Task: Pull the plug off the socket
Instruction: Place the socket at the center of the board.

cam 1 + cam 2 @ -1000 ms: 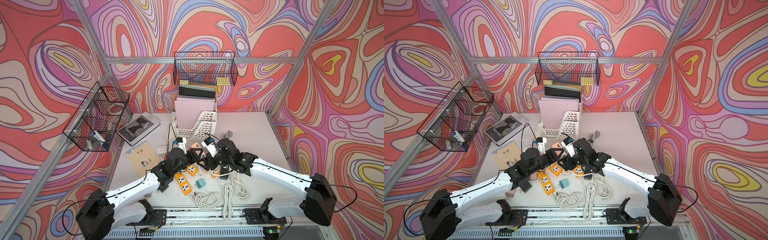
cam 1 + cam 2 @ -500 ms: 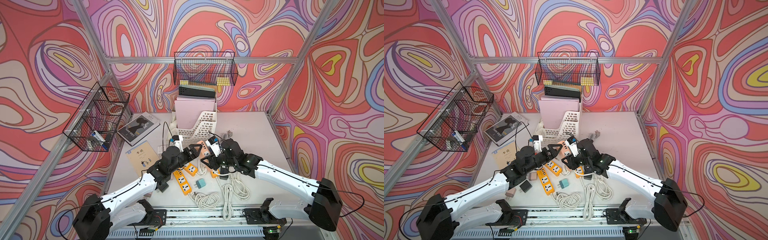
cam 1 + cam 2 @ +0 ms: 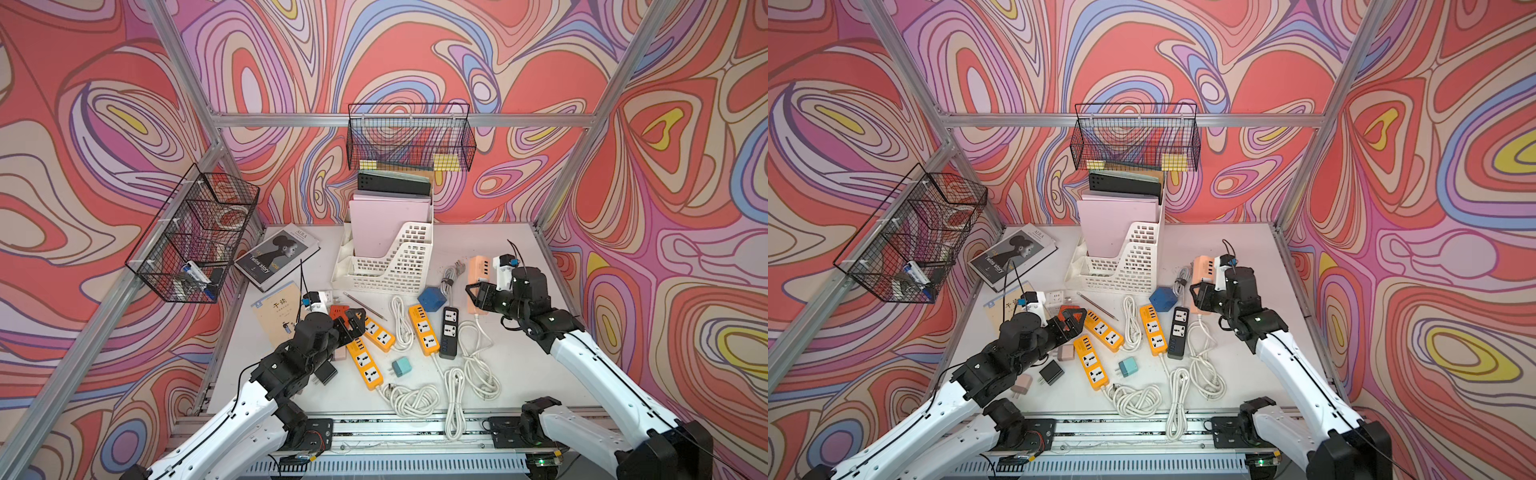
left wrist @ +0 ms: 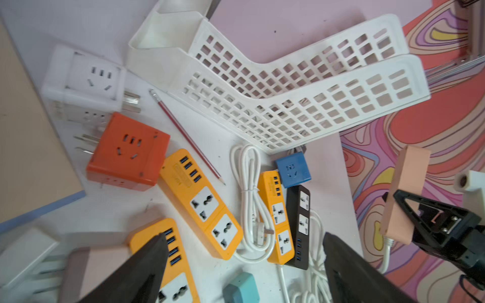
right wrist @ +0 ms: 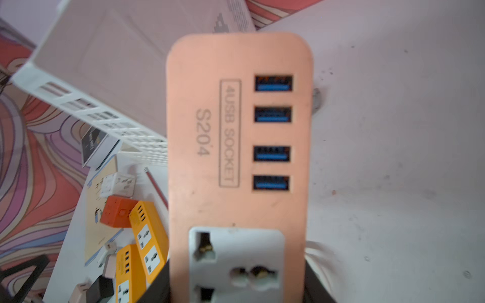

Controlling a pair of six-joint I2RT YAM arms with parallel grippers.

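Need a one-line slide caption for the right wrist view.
Right gripper clamps the peach power strip, its four USB ports and white socket empty.

peach 4-usb socket strip (image 5: 236,131) tilted up, outlet empty; orange cube plug (image 4: 128,154) lies well apart w/ prongs bare.

Both top views high, facing down over whole table (image 3: 478,245), wrist views close, sharing file rack (image 4: 288,86)
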